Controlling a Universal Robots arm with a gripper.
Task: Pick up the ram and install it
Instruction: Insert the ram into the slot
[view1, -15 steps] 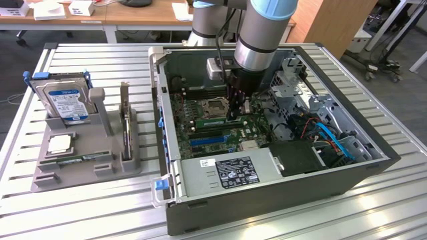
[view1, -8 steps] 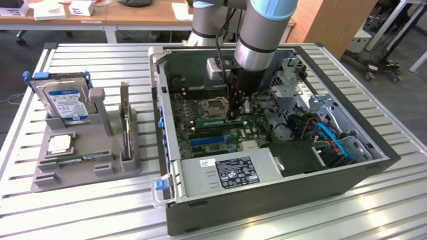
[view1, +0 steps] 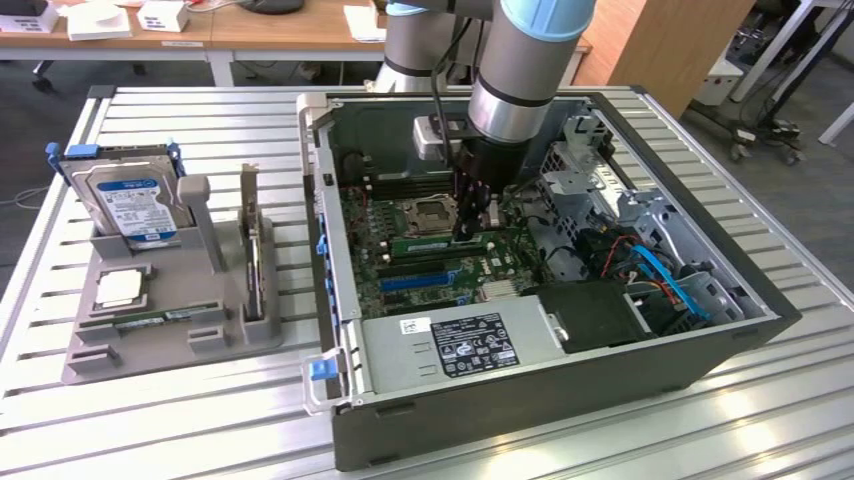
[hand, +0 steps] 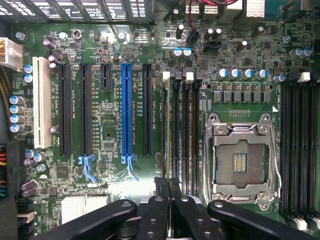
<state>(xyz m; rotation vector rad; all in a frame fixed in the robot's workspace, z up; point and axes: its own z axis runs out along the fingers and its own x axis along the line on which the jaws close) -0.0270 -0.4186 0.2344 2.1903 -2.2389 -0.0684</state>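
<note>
The ram (view1: 427, 243), a pale green stick with a label strip, stands on edge in a memory slot beside the CPU socket (view1: 430, 211) inside the open computer case (view1: 534, 420). My gripper (view1: 466, 232) reaches down into the case, fingers shut together, their tips at the end of the ram toward the exterior view's right. Whether they touch it I cannot tell. In the wrist view the black fingers (hand: 155, 210) meet over the near end of the memory slots (hand: 180, 125), beside the bare CPU socket (hand: 240, 160).
A grey holder tray (view1: 147, 350) on the exterior view's left carries a hard drive (view1: 131, 205), an upright expansion card (view1: 250, 230) and a thin green strip (view1: 163, 318). Case walls, the power supply (view1: 454, 345) and blue cables (view1: 667, 280) stand clear of the gripper.
</note>
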